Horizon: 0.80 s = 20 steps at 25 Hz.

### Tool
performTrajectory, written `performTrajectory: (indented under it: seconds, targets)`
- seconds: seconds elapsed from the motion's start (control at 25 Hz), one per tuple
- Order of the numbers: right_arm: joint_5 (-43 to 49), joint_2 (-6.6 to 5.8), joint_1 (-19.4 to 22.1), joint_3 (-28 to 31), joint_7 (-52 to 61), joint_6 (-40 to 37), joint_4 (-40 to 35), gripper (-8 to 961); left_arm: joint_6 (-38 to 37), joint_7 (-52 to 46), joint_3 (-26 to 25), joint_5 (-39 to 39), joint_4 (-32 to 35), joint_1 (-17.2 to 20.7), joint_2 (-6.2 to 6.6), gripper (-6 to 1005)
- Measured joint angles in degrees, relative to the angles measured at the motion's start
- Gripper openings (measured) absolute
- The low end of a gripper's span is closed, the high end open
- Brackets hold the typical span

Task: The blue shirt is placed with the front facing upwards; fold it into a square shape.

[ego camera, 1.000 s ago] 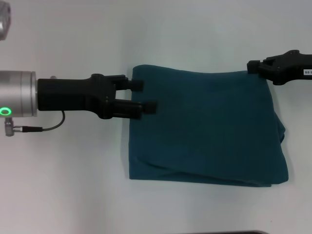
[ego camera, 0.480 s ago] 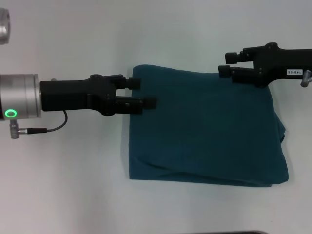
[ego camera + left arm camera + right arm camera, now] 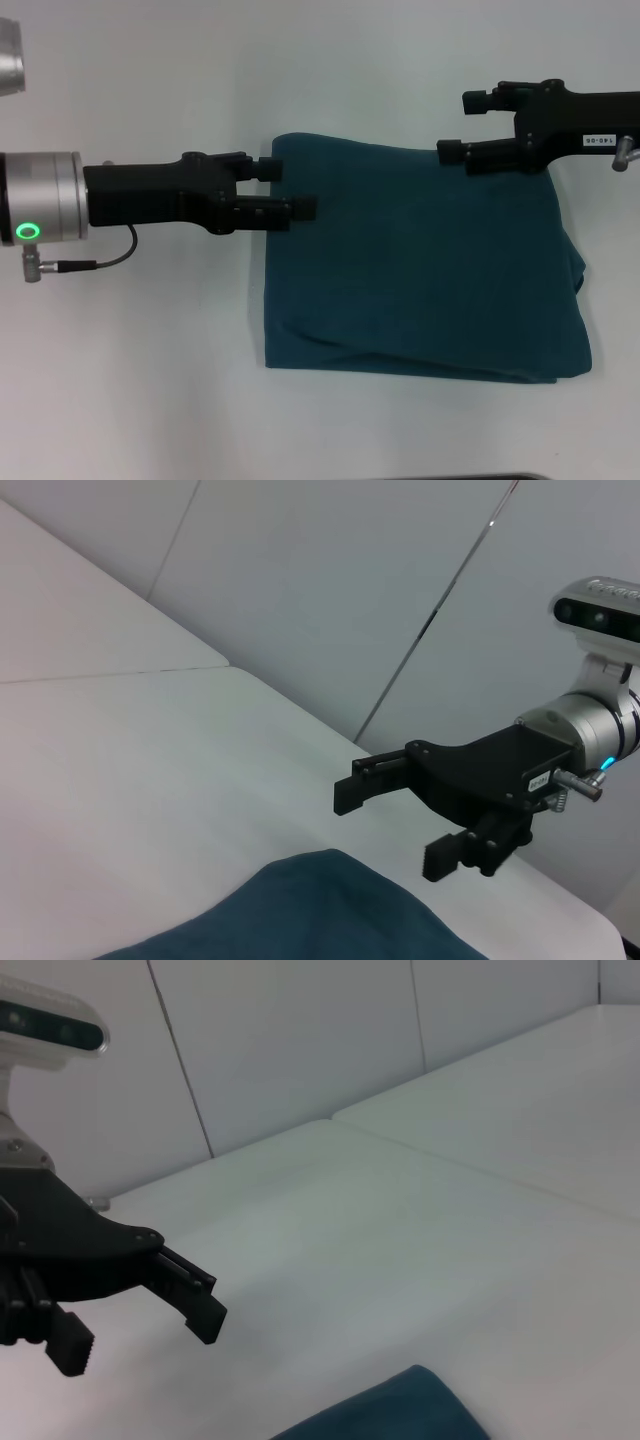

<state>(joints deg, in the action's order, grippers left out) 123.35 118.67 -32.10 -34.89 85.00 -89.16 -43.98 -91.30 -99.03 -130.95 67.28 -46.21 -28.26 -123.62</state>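
- Shirt first: the blue shirt [image 3: 420,265] lies mid-table [image 3: 150,380], already near a square; judge it soft, light and limp, so pinch the layered edges or corners.
- Left pincer [image 3: 287,188] hangs wide at its far left corner.
- Right pincer [image 3: 462,124], also wide and empty, at the far right edge.
- Writing: you see no lettering on the cloth.

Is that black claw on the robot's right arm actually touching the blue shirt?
Apart. The left wrist view shows the right tool open in the air, with white table visible between it and the blue shirt.
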Motion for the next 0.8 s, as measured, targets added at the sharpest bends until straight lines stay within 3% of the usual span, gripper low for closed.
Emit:
performTrajectory:
  seconds: [0.24,0.44,0.8]
  targets:
    - [0.37,0.45,0.41,0.0,0.28,0.12,0.27,871,0.17,0.24,0.19,-0.1,1.12,-0.08,-0.09,887]
    - [0.73,0.49,0.43,0.0,0.3,0.34,0.33,924,0.17,0.76,0.19,-0.3,1.78,0.13,-0.16,889]
    - [0.75,0.67,0.03,0.0,0.15,1.55,1.3,924,-0.21,1.01,0.26,-0.53,2.57,-0.2,-0.22,890]
